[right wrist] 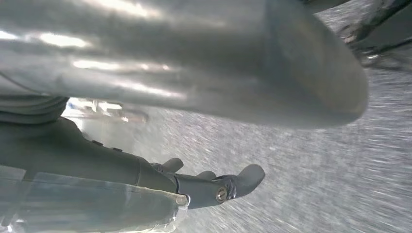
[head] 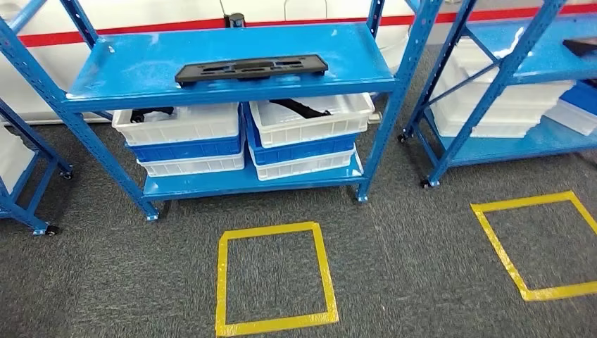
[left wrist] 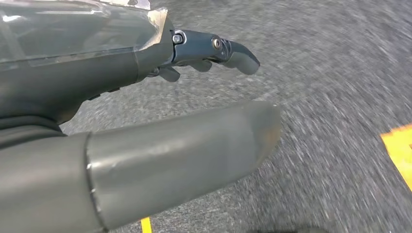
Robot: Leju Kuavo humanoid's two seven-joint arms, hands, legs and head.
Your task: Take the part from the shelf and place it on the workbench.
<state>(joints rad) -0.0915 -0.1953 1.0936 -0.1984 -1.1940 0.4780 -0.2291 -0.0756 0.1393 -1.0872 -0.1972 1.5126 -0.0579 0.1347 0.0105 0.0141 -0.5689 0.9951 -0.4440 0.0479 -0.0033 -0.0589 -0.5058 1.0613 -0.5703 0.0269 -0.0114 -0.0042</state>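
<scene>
1. The black part [head: 251, 69] lies flat on the top board of the blue shelf [head: 141, 67], near the board's front edge.
2. Below that board sit white and blue bins [head: 184, 125], and yellow tape squares [head: 273, 277] mark the carpet in front of the shelf.
3. By my reading the part is yet to reach a workbench; picking and carrying remain.
4. The left hand [left wrist: 194, 121] hangs over carpet, fingers apart, holding nothing.
5. The right hand [right wrist: 214, 145] hangs likewise, spread and empty.

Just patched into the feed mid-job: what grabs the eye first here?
The long black part lying flat on the top level of the blue shelf, straight ahead. Below it sit stacked white and blue bins, and a yellow tape square marks the grey carpet in front. Both hands, left hand and right hand, hang empty over carpet.
</scene>
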